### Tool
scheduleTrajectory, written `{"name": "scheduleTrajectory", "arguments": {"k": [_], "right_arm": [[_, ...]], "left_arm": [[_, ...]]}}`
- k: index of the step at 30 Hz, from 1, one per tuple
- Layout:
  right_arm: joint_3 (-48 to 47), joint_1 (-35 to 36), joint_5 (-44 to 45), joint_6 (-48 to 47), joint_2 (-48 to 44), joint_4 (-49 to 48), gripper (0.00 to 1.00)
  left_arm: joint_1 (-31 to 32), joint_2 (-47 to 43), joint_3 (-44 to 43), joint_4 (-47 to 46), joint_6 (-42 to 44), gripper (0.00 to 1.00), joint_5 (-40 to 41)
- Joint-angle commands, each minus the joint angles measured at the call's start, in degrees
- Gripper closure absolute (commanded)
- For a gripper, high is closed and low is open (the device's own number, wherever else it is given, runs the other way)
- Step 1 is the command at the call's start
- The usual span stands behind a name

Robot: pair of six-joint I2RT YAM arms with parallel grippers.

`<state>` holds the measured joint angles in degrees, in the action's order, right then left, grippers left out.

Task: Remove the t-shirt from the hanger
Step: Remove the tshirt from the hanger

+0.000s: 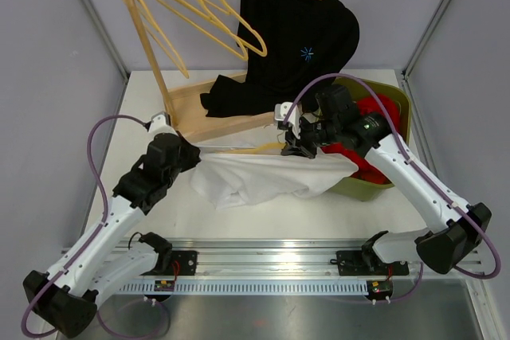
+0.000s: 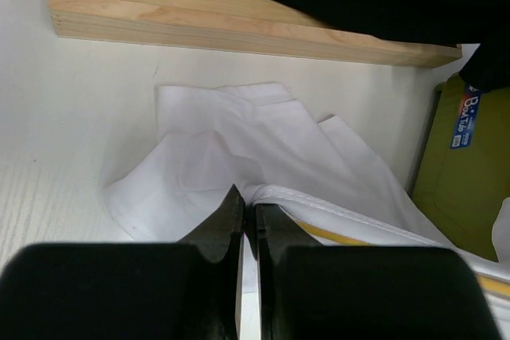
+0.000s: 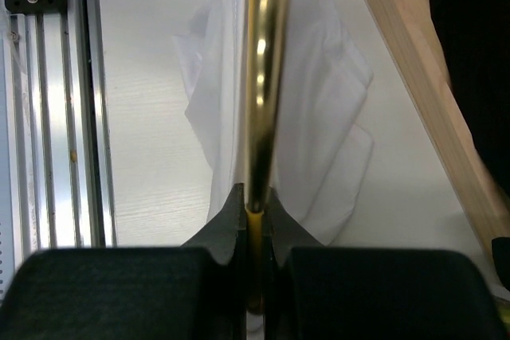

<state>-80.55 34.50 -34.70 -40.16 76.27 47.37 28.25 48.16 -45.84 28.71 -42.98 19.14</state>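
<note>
A white t-shirt (image 1: pixel 263 177) is held up off the table between the two arms, with a yellow hanger (image 3: pixel 261 77) still inside it. My left gripper (image 1: pixel 195 158) is at the shirt's left end. In the left wrist view it (image 2: pixel 249 201) is shut on a fold of the shirt's hem (image 2: pixel 319 201), and a strip of the hanger (image 2: pixel 343 236) shows under that hem. At the shirt's upper right edge, my right gripper (image 1: pixel 293 147) is shut on the hanger, whose bar runs straight out from the jaws (image 3: pixel 256 205) over the white cloth (image 3: pixel 327 117).
A wooden rack (image 1: pixel 139 29) stands at the back with empty yellow hangers (image 1: pixel 207 9) and a black t-shirt (image 1: pixel 299 37) draped onto its base (image 1: pixel 191 105). A green bin (image 1: pixel 398 117) holding red cloth (image 1: pixel 378 109) sits behind the right gripper. A metal rail (image 1: pixel 263 256) runs along the near edge.
</note>
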Motion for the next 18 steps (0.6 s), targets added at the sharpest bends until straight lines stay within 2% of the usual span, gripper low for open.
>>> {"name": "scheduleTrajectory", "arguments": {"k": [1,12,18], "right_arm": [[1.5,-4.3,0.0,-2.9,-4.0,5.2,1.00],[2.4,-7.3,-9.5,-5.2,-6.7,6.9,1.00],[-1.3,-8.0,-12.9,-1.1,-5.8,5.4,1.00]], "left_arm": [[-4.2,-1.9,1.9,1.9,4.7,1.00,5.3],[-8.4,-2.8,4.3,1.1,6.8,1.00,2.1],[-8.6,-1.4,5.8,-0.2,6.8,1.00,-0.4]]}}
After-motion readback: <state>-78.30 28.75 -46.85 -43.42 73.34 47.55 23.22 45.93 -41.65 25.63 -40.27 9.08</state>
